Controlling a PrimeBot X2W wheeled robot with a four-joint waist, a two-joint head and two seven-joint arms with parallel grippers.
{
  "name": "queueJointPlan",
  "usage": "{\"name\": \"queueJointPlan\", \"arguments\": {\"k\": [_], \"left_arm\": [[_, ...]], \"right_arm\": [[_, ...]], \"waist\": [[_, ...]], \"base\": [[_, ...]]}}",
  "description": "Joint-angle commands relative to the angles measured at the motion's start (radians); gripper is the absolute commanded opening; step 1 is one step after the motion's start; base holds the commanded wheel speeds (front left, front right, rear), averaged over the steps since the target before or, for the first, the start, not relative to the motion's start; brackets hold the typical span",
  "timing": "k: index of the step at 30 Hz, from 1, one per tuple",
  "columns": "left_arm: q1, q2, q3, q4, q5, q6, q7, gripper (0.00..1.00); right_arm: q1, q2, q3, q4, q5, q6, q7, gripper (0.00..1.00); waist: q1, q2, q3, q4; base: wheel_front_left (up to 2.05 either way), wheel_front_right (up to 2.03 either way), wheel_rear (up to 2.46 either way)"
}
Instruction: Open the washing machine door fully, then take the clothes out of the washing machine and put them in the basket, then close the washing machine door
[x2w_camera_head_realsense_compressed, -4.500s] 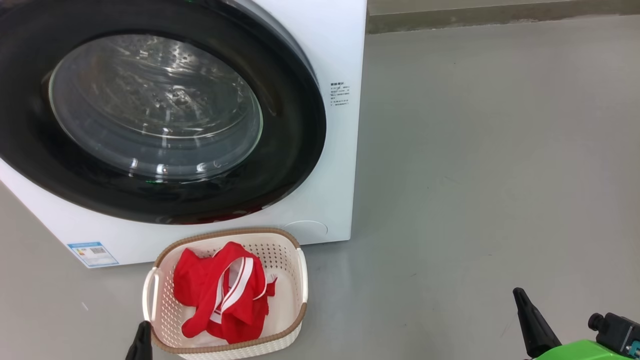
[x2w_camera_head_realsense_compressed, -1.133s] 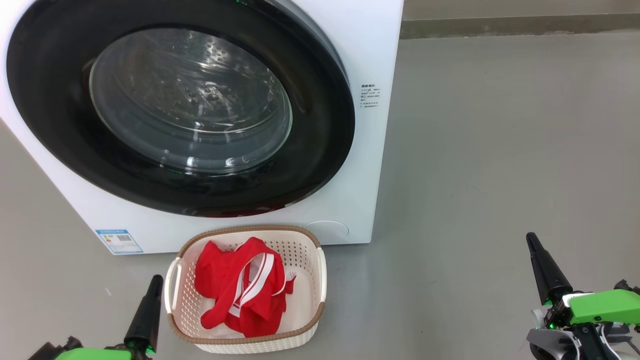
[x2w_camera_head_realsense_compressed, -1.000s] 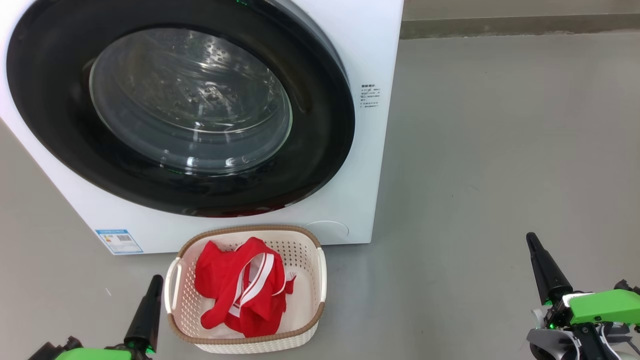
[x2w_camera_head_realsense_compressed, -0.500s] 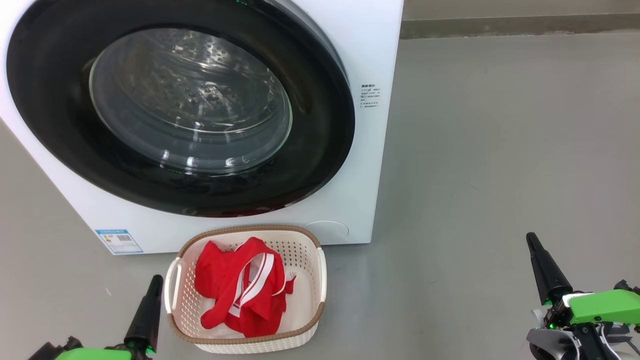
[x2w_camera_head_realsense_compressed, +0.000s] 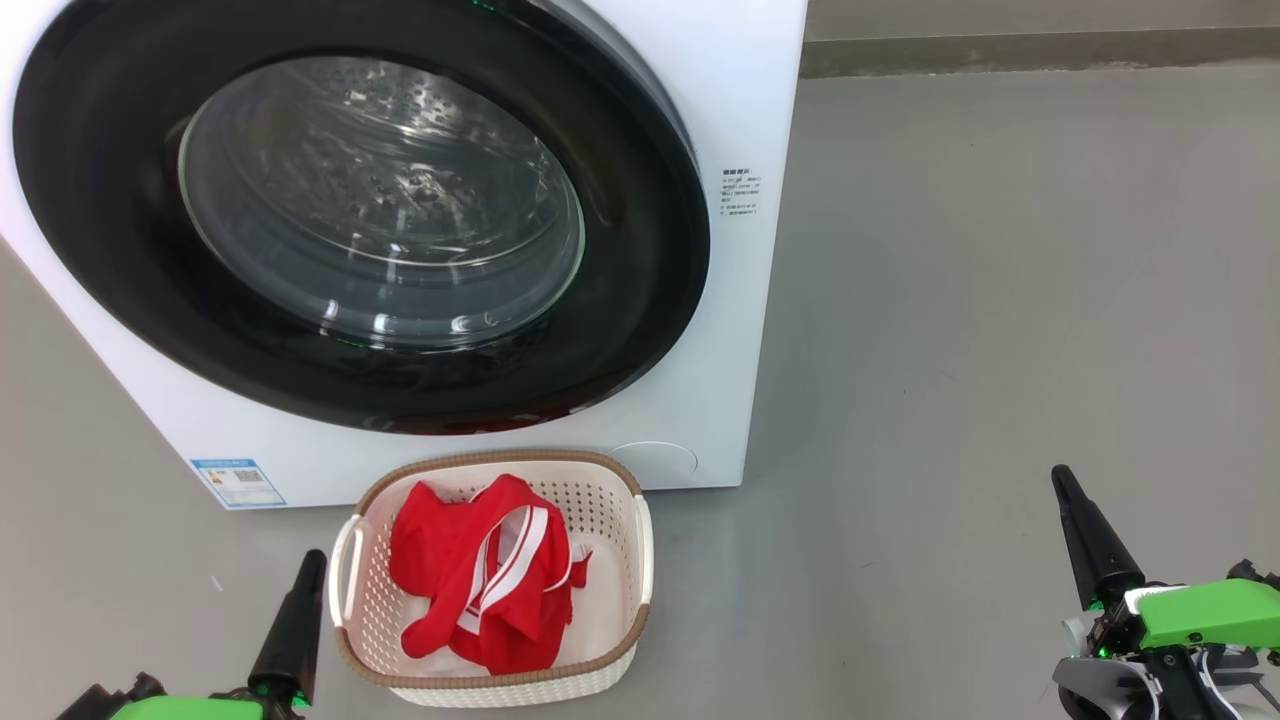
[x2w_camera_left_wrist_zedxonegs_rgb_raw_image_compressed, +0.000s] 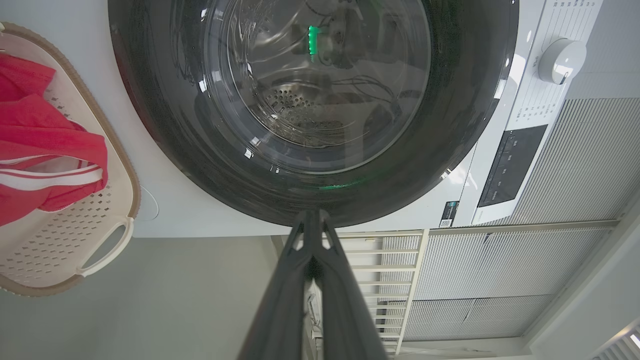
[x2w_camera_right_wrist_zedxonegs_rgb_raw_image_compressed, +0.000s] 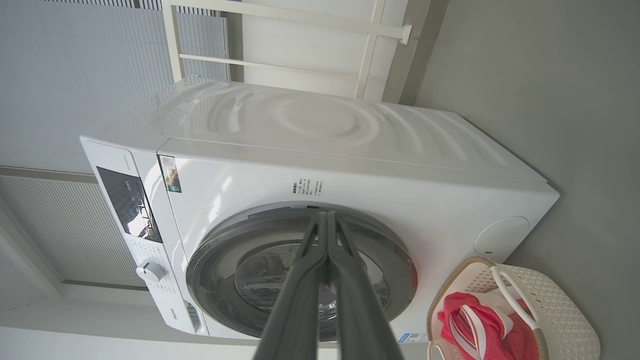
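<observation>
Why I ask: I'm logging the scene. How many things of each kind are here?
Washer: 1
Door: 1
Basket: 1
Garment: 1
Grippers: 2 (left gripper, right gripper)
Total: 6

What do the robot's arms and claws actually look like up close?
Each claw is a long, dark, tapering spike of two slim fingers: the left claw and right claw. Close up, the fingers are matte dark grey with small triangular cut-outs near the tips. Behind each sits a bright green casing, with grey and black parts beneath.
</observation>
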Motion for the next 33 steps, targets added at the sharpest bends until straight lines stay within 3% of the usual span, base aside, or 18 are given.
{"name": "queueJointPlan", "arguments": {"k": [1,33], "left_arm": [[-0.041,0.012,0.027,-0.021,-0.007,-0.007,0.005,0.0],[-0.041,0.012,0.027,-0.021,-0.007,-0.007,0.005,0.0]], "right_arm": [[-0.042,-0.006,0.014,-0.029,0.0,-0.001,0.004,0.0],[-0.042,-0.005,0.012,-0.029,-0.001,-0.001,0.005,0.0]], "waist": [[0.0,0.0,0.0,0.0],[0.0,0.0,0.0,0.0]], "base": [[0.0,0.0,0.0],[0.0,0.0,0.0]]}}
